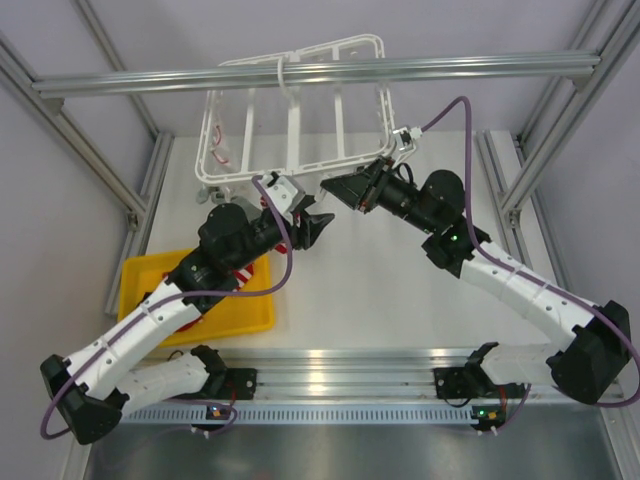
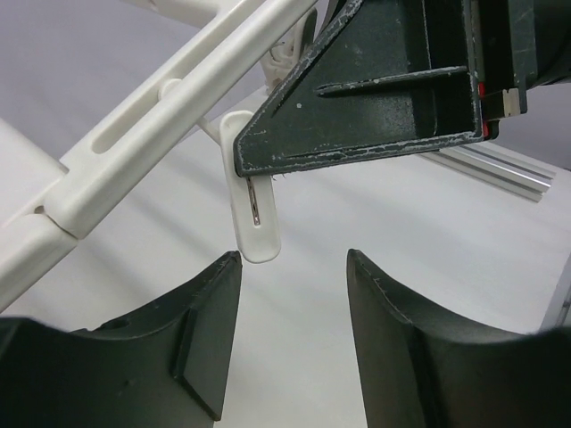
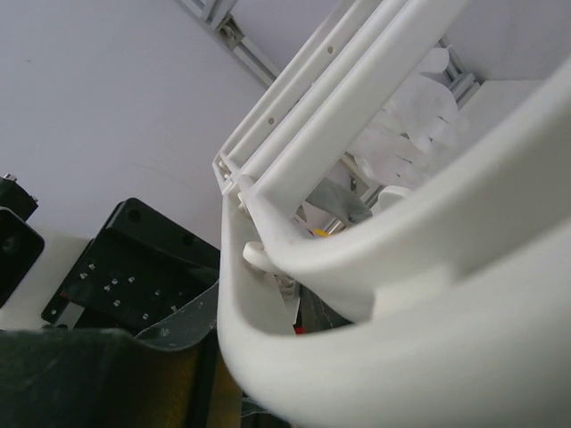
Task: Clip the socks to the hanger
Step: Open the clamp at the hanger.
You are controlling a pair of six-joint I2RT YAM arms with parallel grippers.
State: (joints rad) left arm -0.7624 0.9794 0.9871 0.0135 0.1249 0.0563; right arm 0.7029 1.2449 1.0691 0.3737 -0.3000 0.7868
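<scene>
The hanger (image 1: pixel 293 130) hangs at far centre. One sock (image 1: pixel 250 272) lies on the yellow tray (image 1: pixel 135 277) at near left, partly under the left arm. Left gripper (image 2: pixel 294 299): jaws part open, empty, just below a dangling clip (image 2: pixel 254 218). Right gripper (image 1: pixel 348 188): at that clip, jaws nearly shut on something.

Hanger (image 2: pixel 161 134): white plastic, smooth, faint sheen.
Clip (image 2: pixel 252 214): same white plastic, with a bare metal spring wire.
My left fingers (image 2: pixel 201 348): black, matt, finely grained.
My right fingers (image 2: pixel 375 107): black, grainy, edges scuffed pale.
Table (image 1: pixel 380 290): white, smooth, matt.
Near-edge rail (image 1: pixel 340 372): brushed aluminium, shiny.
Tray (image 1: pixel 250 312): yellow plastic, glossy, smooth.
Cable (image 1: pixel 469 150): purple, smooth sheath.
</scene>
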